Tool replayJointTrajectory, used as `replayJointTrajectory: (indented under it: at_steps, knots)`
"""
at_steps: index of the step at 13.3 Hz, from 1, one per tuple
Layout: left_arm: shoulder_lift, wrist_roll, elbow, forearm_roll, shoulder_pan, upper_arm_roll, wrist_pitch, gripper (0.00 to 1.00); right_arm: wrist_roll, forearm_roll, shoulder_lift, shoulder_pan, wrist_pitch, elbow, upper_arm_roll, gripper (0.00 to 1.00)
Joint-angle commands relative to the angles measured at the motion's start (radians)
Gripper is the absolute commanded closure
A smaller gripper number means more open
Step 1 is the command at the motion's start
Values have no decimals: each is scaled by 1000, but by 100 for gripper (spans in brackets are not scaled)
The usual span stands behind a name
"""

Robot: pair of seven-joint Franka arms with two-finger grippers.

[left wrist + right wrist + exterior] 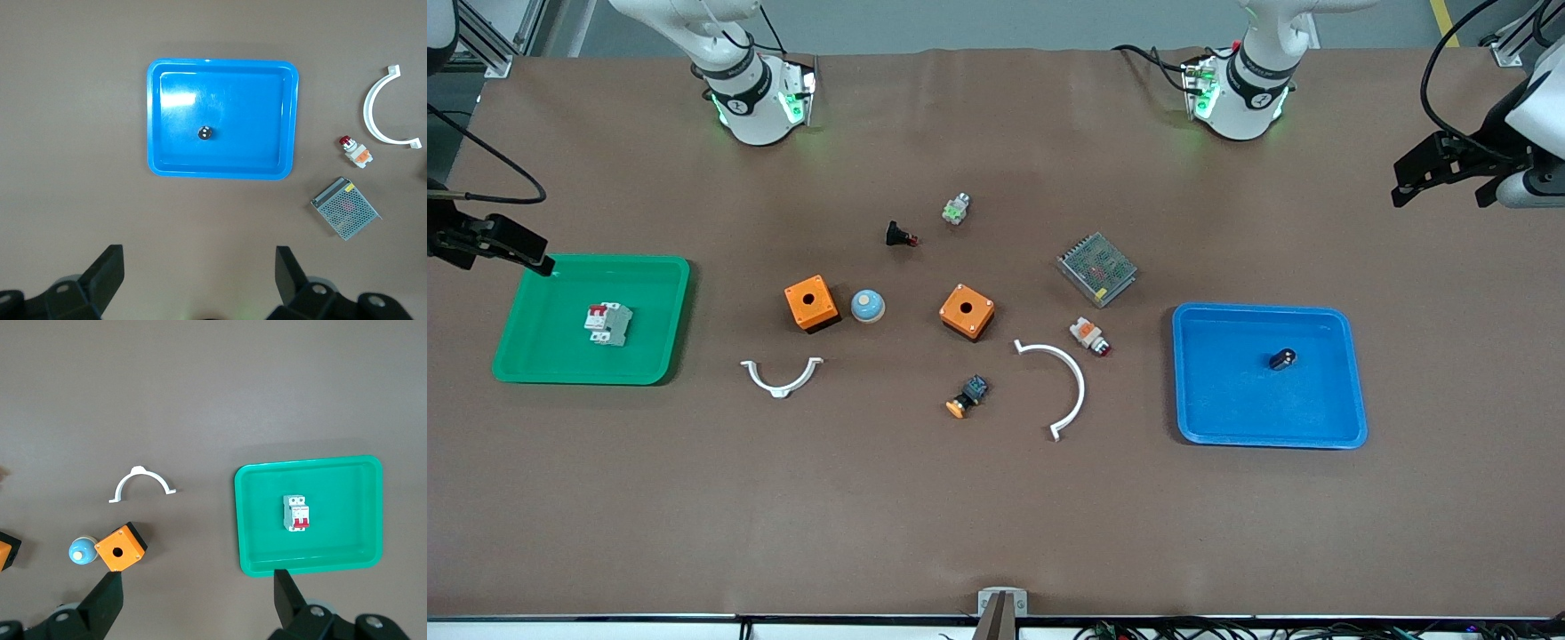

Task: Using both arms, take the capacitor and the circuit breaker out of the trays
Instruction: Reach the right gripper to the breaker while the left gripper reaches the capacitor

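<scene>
The capacitor, a tiny black cylinder with a silvery end, lies in the blue tray at the left arm's end of the table. It also shows in the left wrist view. The breaker, white-grey with red levers, lies in the green tray at the right arm's end, and shows in the right wrist view. My left gripper is open and empty, high over the table's end. My right gripper is open and empty, high by the green tray's corner.
Between the trays lie two orange boxes, a blue dome, two white curved brackets, a metal mesh box, an orange-and-white cylinder, a black button part and an orange-capped button.
</scene>
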Motion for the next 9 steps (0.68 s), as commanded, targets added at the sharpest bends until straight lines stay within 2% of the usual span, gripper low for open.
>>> replayJointTrajectory:
  at_steps: [1, 4, 6, 7, 9]
  knots:
    - [9, 11, 19, -4, 3, -1, -15, 0, 6, 13, 1, 3, 13, -15, -6, 0]
    - [91, 16, 49, -3, 8, 5, -13, 0, -6, 11, 3, -6, 13, -30, -9, 0]
    - [156, 16, 31, -1, 8, 9, 10, 0, -55, 4, 6, -55, 52, -99, -11, 0]
    - [168, 8, -27, 0, 8, 7, 71, 0, -149, 0, 7, -96, 104, -152, -13, 0]
    - [167, 8, -208, 0, 8, 4, 285, 0, -283, 2, 14, -185, 239, -272, -11, 0]
